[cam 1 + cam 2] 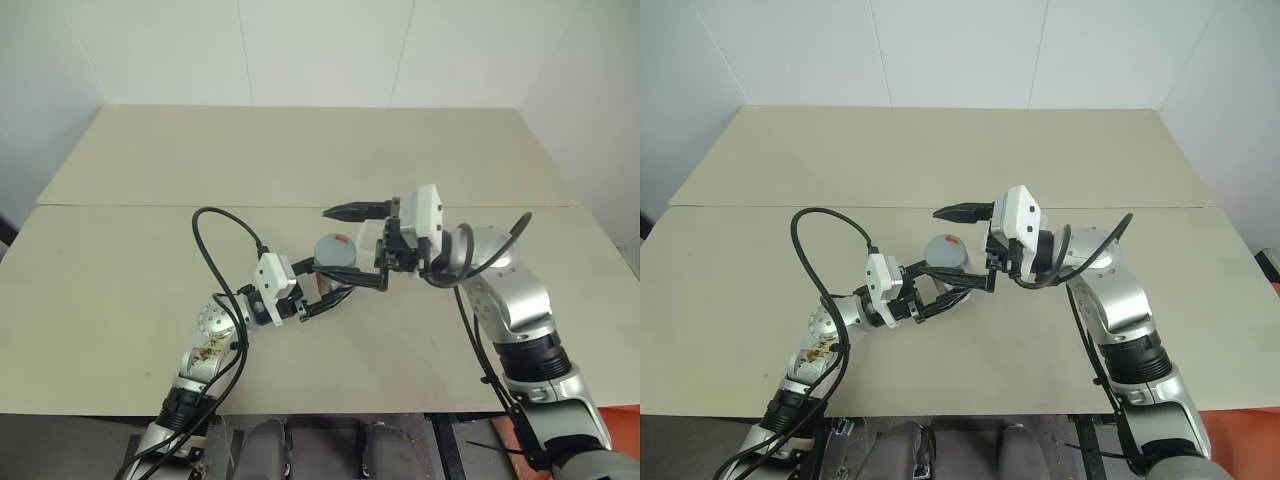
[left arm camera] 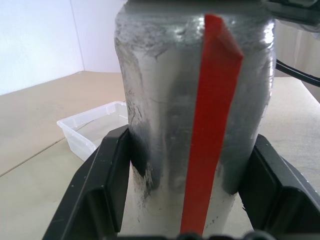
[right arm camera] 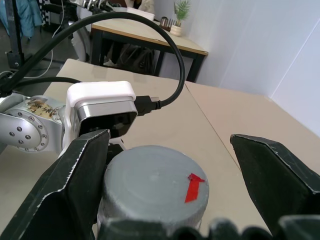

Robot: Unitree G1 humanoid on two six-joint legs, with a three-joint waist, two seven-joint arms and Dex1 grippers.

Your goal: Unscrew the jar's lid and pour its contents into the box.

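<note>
Near the middle of the table (image 1: 120, 270), as the head views show it, the jar (image 1: 333, 262) is held off the surface by the left gripper (image 1: 322, 298), clamped on its body, with the grey lid (image 1: 335, 248) on top and facing up toward the camera. The right gripper (image 1: 368, 246) comes at the lid from the right with its two fingers spread wide, one beyond the lid and one on its near side, neither plainly touching it. From the left wrist view, the jar (image 2: 195, 120) stands upright between the black fingers (image 2: 105, 190), its red stripe (image 2: 212, 125) facing the camera; the box (image 2: 87, 127) sits on the table beyond the jar, well apart and apparently empty. The contents cannot be made out through the wall. From the right wrist view, the lid (image 3: 152, 187) with a small red mark lies between the open fingers (image 3: 65, 190), the left one close to the rim and the right one farther off. Unscrewing seems not yet begun. To do it well, I would centre the lid between the fingers before closing, grip only the cap, and keep the jar upright. A black cable (image 1: 215, 260) loops beside the jar and could snag a turning wrist.
</note>
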